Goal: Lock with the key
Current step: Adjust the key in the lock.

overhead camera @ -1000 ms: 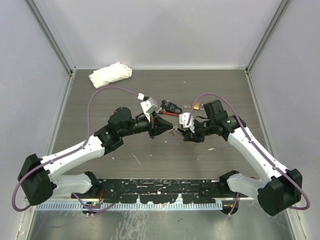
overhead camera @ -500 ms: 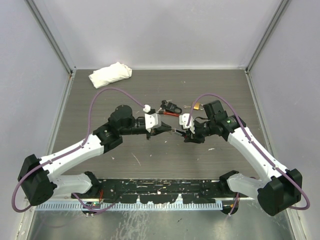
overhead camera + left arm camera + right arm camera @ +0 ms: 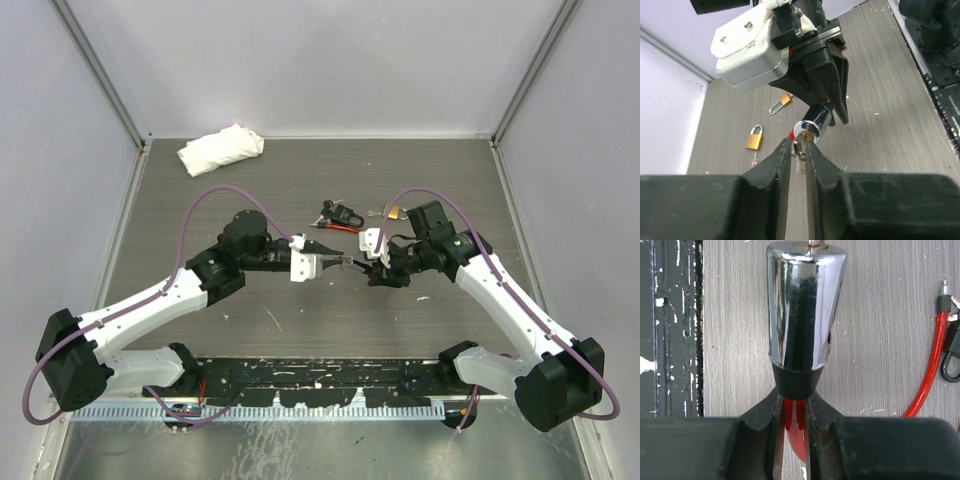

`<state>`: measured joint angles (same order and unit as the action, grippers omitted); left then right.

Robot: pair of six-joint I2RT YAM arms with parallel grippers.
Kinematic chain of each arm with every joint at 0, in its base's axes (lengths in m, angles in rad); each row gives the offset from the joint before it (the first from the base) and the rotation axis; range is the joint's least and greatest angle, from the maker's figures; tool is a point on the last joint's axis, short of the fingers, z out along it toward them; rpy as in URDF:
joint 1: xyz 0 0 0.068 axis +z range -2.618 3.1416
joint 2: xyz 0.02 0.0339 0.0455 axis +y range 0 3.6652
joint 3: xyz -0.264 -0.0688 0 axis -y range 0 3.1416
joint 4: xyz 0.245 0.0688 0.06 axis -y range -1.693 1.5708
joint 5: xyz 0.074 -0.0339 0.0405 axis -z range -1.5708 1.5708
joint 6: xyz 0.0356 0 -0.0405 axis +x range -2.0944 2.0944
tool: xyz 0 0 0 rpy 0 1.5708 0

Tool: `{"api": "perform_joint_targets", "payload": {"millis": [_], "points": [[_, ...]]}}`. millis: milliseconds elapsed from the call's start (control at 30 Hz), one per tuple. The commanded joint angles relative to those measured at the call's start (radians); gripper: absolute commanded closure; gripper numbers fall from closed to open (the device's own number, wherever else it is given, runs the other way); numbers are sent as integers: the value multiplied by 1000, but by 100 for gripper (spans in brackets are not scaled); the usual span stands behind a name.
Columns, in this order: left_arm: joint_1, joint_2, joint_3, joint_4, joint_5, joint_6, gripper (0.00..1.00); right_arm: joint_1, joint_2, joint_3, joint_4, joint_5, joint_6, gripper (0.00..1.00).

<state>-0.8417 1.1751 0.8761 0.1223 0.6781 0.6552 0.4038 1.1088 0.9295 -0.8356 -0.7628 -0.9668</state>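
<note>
Fingers (image 3: 782, 167) of the left gripper (image 3: 798, 151) stand narrow, parting around a small key (image 3: 799, 146) between their tips; the key points toward 1 o'clock in the left wrist view and touches the end face of the chrome lock (image 3: 813, 127) at its brass keyway; how deep it sits cannot be told. The right gripper (image 3: 794, 399) is clamped on that same chrome lock; its fingers (image 3: 762, 415) close narrow around the black collar (image 3: 795, 382) under the barrel, where the red cable (image 3: 794, 427) comes out; the barrel points to 12 o'clock in the right wrist view. From above, the two grippers meet nose to nose over the middle of the counter (image 3: 450, 170), the left reaching in from 9 o'clock, the right from 3 o'clock, the lock between them. More red cable lies on the counter at 3 o'clock of the barrel, ending in a metal tip; a black padlock (image 3: 952, 360) lies just beside it. Two brass padlocks lie apart from the lock at 9 to 10 o'clock in the left wrist view; the shut padlock (image 3: 754, 137) is nearer, the open-shackled padlock (image 3: 781, 101) farther. A white cloth (image 3: 222, 148) sits at the counter's 11 o'clock corner.
</note>
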Motion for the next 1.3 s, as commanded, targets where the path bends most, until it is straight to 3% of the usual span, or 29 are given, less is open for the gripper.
{"api": "perform_joint_targets", "payload": {"millis": [0, 200, 533, 667, 900, 1267], "points": [[3, -23, -16, 83, -6, -7, 74, 0, -9, 50, 40, -64, -10, 99], [3, -48, -36, 93, -37, -17, 68, 0, -8, 51, 38, -70, -12, 99], [3, -163, -143, 218, -180, -184, 42, 0, -7, 51, 37, -74, -10, 99], [3, -260, -214, 273, -277, -334, 35, 0, -8, 47, 38, -75, -11, 99], [4, -411, -303, 285, -445, -731, 29, 0, -9, 43, 39, -80, -10, 99], [4, -499, -321, 195, -541, -1163, 27, 0, -9, 40, 43, -81, -10, 99]]}}
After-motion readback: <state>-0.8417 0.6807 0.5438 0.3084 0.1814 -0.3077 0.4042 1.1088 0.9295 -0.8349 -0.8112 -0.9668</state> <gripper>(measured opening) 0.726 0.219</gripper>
